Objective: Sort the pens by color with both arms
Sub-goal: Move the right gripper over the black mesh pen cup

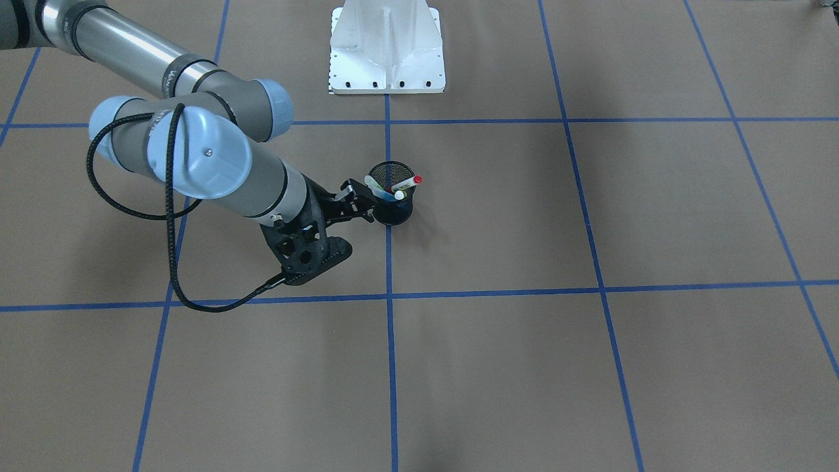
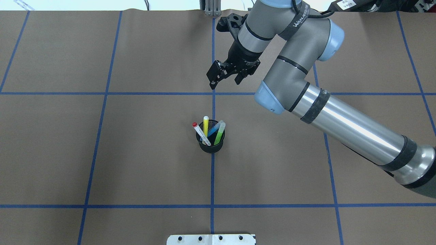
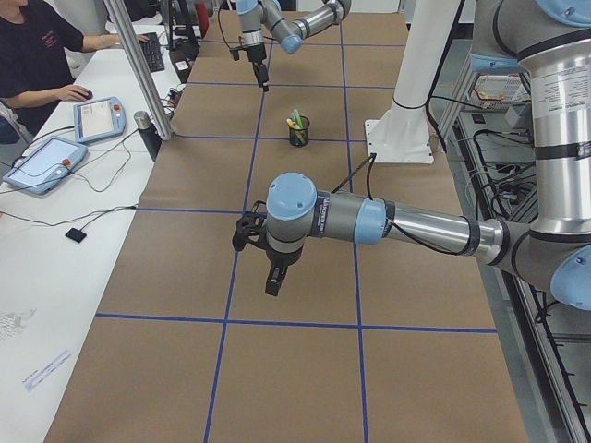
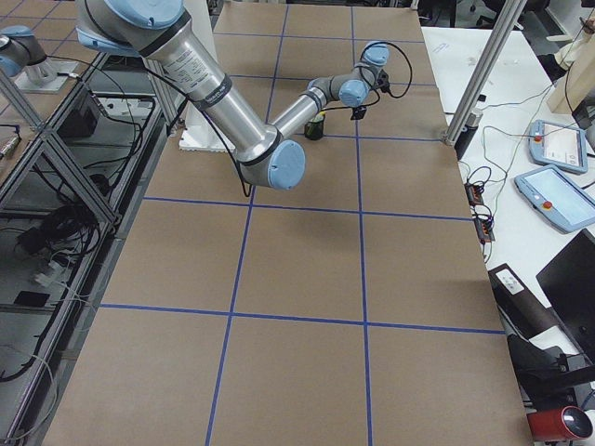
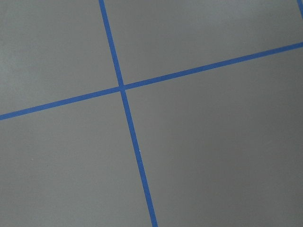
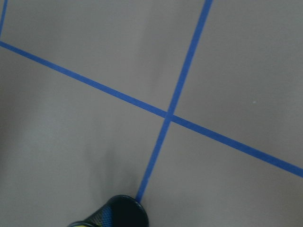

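A black mesh cup (image 2: pixel 211 145) stands on the blue centre line of the table and holds several pens: a red-capped white one (image 2: pixel 196 128), a yellow one (image 2: pixel 205 122), a blue one (image 2: pixel 214 128) and a green one (image 2: pixel 220 131). My right gripper (image 2: pixel 224 83) is open and empty, raised above the table on the far side of the cup. In the front view the right gripper (image 1: pixel 367 204) appears beside the cup (image 1: pixel 393 208). My left gripper (image 3: pixel 273 269) shows only in the exterior left view, over bare table far from the cup (image 3: pixel 298 134). I cannot tell whether it is open or shut.
The white base block (image 1: pixel 387 52) stands at the robot's edge of the table. Blue tape lines (image 5: pixel 124 87) grid the brown table. A metal post (image 3: pixel 138 74) and a desk with tablets (image 3: pixel 42 164) and a seated person run along the operators' side.
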Tool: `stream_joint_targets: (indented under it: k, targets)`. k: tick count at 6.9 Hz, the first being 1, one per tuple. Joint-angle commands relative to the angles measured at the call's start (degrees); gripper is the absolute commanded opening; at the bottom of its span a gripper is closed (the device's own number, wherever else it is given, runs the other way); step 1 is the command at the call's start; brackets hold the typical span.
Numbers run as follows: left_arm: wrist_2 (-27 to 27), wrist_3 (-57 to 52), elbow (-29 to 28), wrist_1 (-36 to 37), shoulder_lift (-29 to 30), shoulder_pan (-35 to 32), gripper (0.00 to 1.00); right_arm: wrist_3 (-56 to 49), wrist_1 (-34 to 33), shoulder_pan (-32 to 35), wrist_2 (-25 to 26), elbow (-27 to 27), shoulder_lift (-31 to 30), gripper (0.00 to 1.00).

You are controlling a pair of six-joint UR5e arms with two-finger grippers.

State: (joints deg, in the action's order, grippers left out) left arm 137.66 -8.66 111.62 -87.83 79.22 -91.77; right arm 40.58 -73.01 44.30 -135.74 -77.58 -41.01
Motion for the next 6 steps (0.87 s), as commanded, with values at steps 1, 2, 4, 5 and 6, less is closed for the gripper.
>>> stream_joint_targets:
  k: [1, 2, 4, 5, 6]
  targets:
    - [0.7, 0.0, -0.4, -0.1, -0.8, 0.0, 0.99, -0.7, 2.7, -2.2, 2.1, 1.6, 0.9, 0.92]
    - [1.1, 0.0, -0.3, 0.0, -0.9, 0.0, 0.99, -2.0, 2.7, -2.9, 2.3, 1.6, 0.6, 0.92]
    - [1.8, 0.0, -0.4, -0.1, -1.0, 0.0, 0.99, -3.6, 2.7, -3.3, 1.9, -0.7, -3.3, 0.89]
    - [1.8, 0.0, -0.4, -0.1, -0.9, 0.0, 0.99, -3.6, 2.6, -3.3, 1.5, -3.4, -5.3, 0.89]
    - [1.8, 0.0, -0.4, -0.1, -0.9, 0.0, 0.99, -3.4, 2.4, -3.3, 1.0, -4.7, -5.8, 0.89]
